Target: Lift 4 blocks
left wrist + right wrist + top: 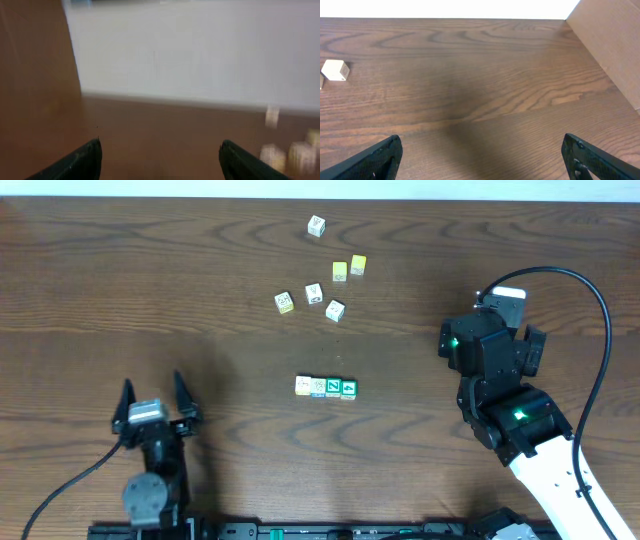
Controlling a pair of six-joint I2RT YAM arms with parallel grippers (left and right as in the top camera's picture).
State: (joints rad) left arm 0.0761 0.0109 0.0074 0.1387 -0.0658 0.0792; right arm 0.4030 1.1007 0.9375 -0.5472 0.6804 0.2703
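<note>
Sitting edge to edge overhead, the row of four blocks (326, 387) had the partly open left gripper (152, 385) well to its left; the left wrist view was blurred, and the right gripper (480, 150), wide open, saw no row, so uneven end pressure might buckle it.

Dark wood-grain table (150, 300), seen from overhead. Near its centre four blocks lie in a straight row, side faces touching. From the left they are a pale cream block (303, 385), a blue-edged block (318, 386), a green block with a white N (333, 387) and a second green block (348, 388). Farther back lies a loose scatter, well apart from the row: a yellow cube (340, 271) just beside another yellow cube (358, 265); three pale lettered cubes (313, 293) nearer the row; a lone white cube (316, 225) farthest back.
</note>
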